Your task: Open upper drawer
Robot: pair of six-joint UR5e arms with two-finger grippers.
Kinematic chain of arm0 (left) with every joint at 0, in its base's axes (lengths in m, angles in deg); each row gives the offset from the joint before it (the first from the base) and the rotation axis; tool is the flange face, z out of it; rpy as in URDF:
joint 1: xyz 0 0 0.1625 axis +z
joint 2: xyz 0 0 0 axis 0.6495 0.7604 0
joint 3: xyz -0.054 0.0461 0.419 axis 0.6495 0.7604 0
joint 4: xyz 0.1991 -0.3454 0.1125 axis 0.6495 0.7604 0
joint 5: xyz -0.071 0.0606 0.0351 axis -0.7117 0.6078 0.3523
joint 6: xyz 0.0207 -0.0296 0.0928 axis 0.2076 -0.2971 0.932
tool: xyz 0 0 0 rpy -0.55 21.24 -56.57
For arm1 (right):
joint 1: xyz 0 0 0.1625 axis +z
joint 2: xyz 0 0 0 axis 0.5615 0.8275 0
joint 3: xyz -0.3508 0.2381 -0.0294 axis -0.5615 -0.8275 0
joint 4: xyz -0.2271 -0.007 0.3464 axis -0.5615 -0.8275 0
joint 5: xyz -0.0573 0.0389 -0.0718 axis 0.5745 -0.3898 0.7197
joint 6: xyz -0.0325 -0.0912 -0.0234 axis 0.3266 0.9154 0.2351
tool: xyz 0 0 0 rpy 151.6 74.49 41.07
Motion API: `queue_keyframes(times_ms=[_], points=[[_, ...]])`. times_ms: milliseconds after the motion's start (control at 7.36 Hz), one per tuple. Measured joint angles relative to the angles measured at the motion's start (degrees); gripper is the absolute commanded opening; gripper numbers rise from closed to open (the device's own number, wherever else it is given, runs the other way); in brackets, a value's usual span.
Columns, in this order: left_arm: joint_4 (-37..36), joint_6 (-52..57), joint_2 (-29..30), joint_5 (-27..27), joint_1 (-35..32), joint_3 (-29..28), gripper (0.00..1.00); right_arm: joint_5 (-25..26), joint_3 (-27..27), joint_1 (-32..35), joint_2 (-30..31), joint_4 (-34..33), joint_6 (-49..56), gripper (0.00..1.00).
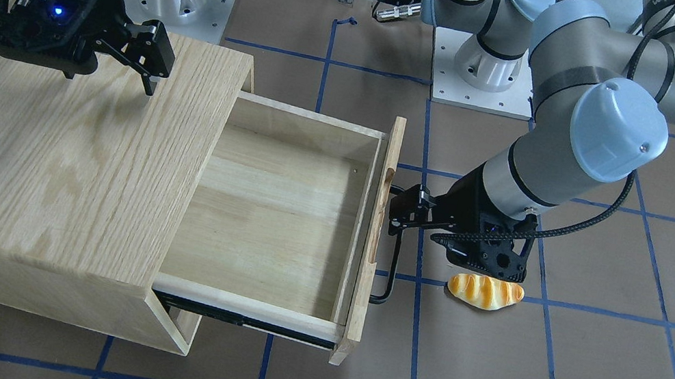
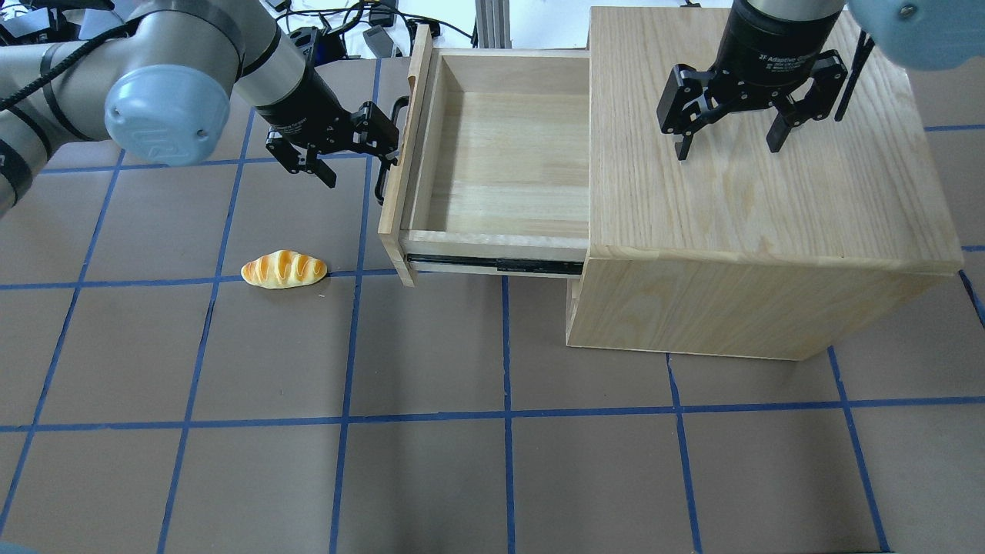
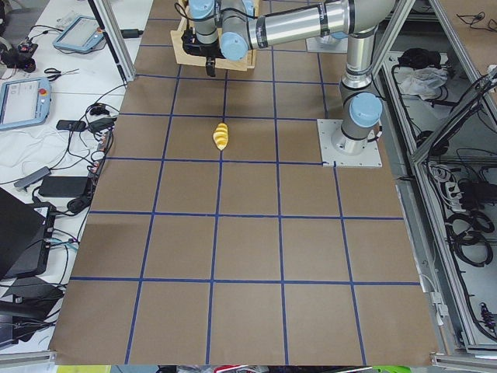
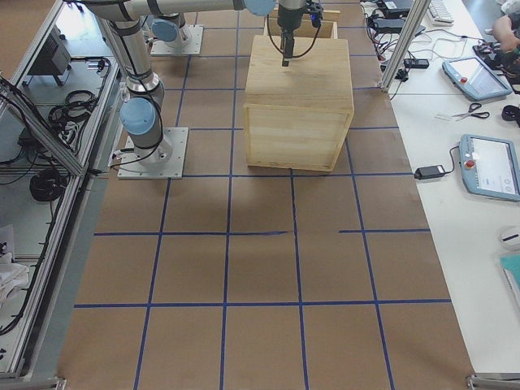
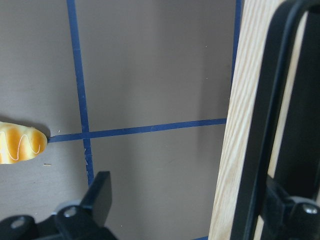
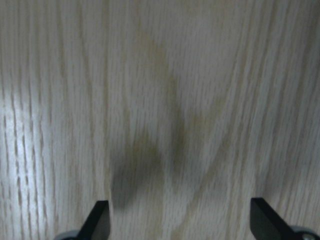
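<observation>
- Cabinet (image 2: 769,215) of pale oak is standing on the table (image 2: 431,477), its upper drawer (image 2: 508,154) sticking far out and showing a plank floor.
- Left gripper (image 2: 354,154) is hovering at the drawer's black bar handle (image 1: 395,262) with its fingers spread wide; the bar is lying between them, close to one finger, not pinched.
- Right gripper (image 2: 727,142) is hanging just above the cabinet top, fingers spread apart.
- Bread roll (image 2: 283,269) is lying on the table near the left gripper, apart from the drawer.

Upper drawer (image 2: 508,177) pale wood, handle (image 1: 394,265) black; bread roll (image 2: 284,270) golden, white stripes; table (image 2: 585,462) brown, blue grid.
</observation>
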Motion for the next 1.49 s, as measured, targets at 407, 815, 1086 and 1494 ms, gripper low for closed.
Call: queue_keyframes(times_ms=[407,815,1086,1494], points=[[8.26,0.02,-6.57,3.28,0.35,-1.83,1.0,0.0,0.07,0.05,0.0,0.0,0.01,1.0],[9.72,1.57,-12.91,13.12,2.92,-2.36,1.0,0.0,0.01,0.04,0.0,0.0,-0.02,1.0],[10.58,1.83,-15.14,14.39,3.64,-1.55,1.0,0.0,0.0,0.03,0.0,0.0,-0.07,1.0],[10.73,1.65,-16.02,16.71,3.51,-0.78,1.0,0.0,0.02,0.03,0.0,0.0,-0.04,1.0]])
